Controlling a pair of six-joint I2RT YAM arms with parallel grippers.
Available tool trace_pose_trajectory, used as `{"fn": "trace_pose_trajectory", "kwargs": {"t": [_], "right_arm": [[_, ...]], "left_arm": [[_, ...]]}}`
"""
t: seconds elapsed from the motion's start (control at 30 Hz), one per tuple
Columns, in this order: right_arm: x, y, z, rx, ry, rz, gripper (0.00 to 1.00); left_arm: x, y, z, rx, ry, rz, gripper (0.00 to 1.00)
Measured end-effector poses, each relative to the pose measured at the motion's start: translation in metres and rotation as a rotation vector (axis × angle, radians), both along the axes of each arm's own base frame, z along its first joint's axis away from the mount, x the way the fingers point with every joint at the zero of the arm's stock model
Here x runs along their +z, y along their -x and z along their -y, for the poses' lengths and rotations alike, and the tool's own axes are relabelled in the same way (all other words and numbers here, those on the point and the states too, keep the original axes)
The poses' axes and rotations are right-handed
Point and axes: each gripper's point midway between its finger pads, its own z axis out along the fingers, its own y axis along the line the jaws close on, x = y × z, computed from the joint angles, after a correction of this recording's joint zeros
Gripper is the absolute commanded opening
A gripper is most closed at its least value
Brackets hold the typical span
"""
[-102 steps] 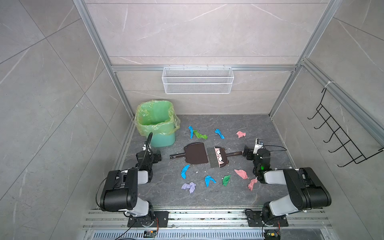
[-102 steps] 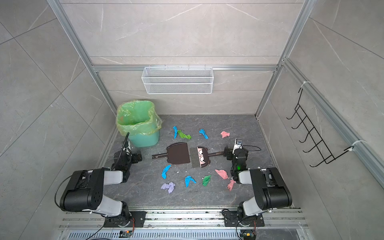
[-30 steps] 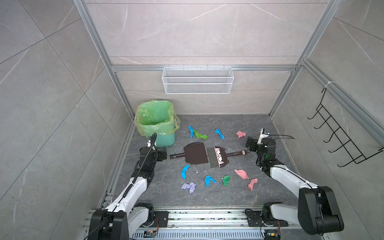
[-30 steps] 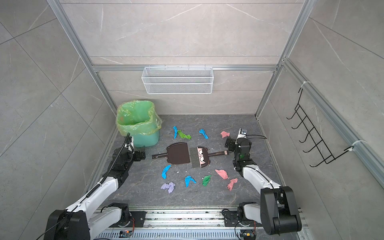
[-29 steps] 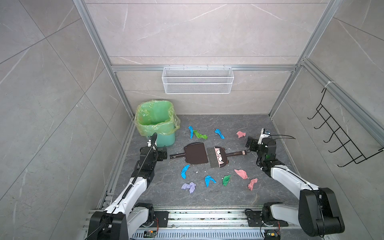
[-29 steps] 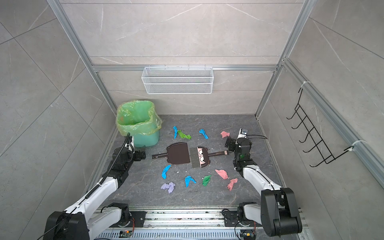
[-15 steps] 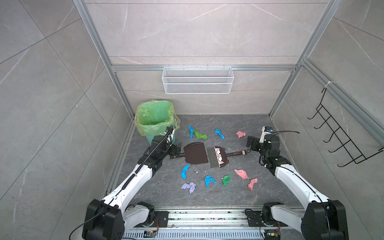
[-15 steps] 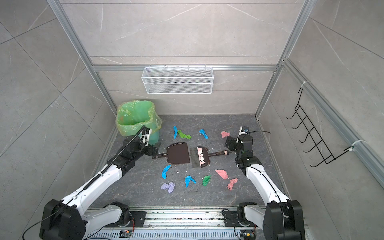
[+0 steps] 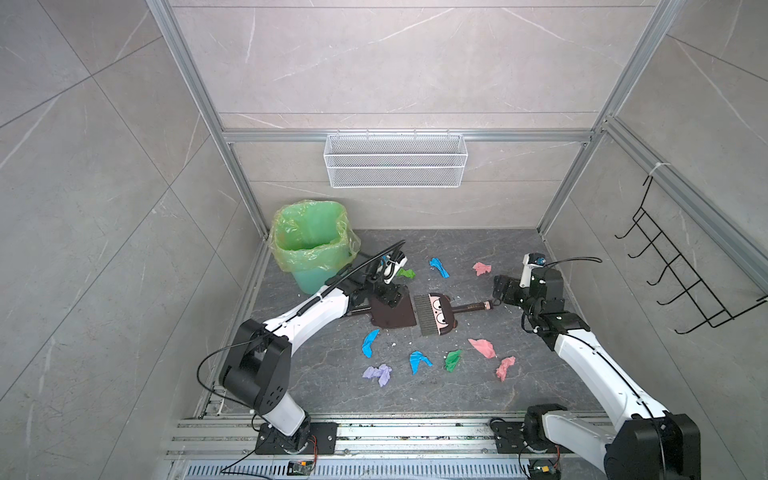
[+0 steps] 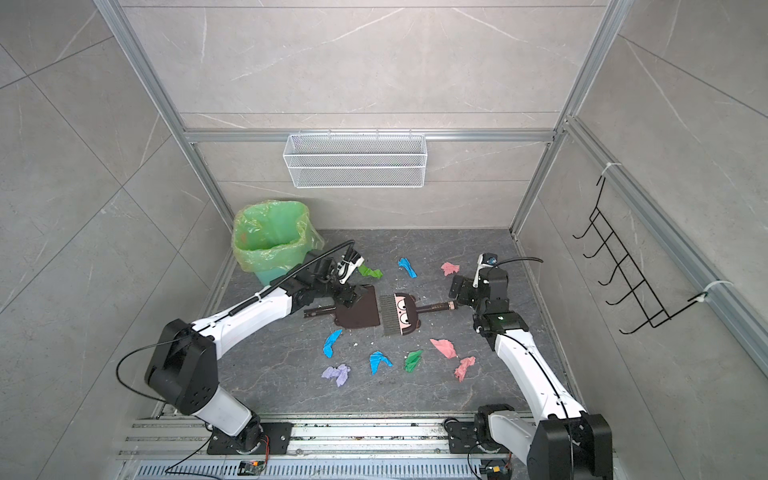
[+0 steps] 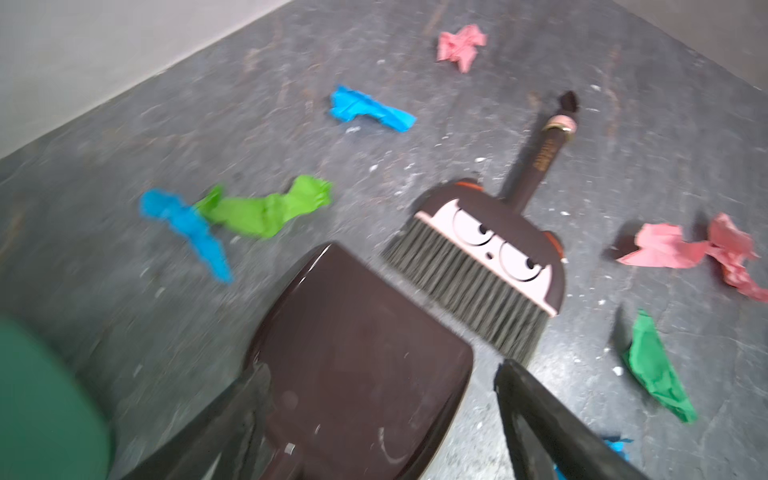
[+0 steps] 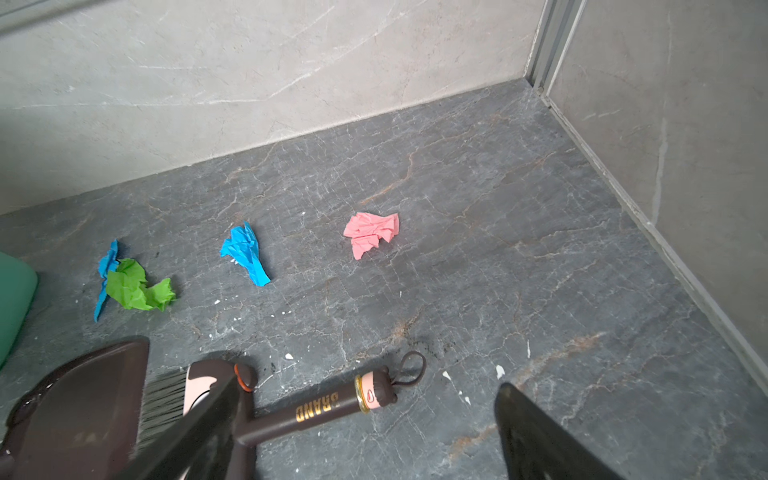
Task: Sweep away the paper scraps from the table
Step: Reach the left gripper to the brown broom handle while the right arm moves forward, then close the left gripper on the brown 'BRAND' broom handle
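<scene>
table (image 9: 478,245): dark grey, stone look, thin pale and rust-coloured veins
scraps (image 9: 419,360): bright blue, green, pink, lavender
crumbs (image 12: 498,369): white
dustpan (image 9: 395,318): plain dark brown
brush (image 9: 438,318): dark brown; pink cartoon face with white eyes; orange ear rims; grey bristles; gold lettering on the handle
bin (image 9: 311,278): teal green
liner (image 9: 309,232): see-through light green
walls (image 9: 395,62): light grey tiles, faint white veins
basket (image 9: 395,166): white wire mesh
rails (image 9: 395,136): silver
arms (image 9: 316,318): white with black joints
</scene>
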Motion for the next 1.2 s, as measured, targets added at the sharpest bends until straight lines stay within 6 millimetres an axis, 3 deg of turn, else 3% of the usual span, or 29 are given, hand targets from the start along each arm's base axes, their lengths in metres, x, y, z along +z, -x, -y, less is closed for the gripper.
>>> {"fn": "trace_pose_trajectory", "kwargs": {"t": [0.33,0.6,0.9,1.2], "right_arm": [[0.020,0.010,0.005,-0.027,0.005,-0.010,0.95],[0.019,0.018,0.010,-0.053,0.012,-0.043,0.95],[0.017,0.020,0.012,-0.067,0.008,-0.062,0.95],[0.017,0.021,0.012,-0.077,-0.003,-0.064,0.95]], "left_arm": [[-0.023,0.001,0.095,-0.243,0.050,-0.076,0.68],[-0.040,0.005,0.154,-0.354,0.065,-0.116,0.56],[-0.066,0.003,0.183,-0.387,0.058,-0.159,0.50],[-0.111,0.004,0.202,-0.381,-0.010,-0.188,0.48]]}}
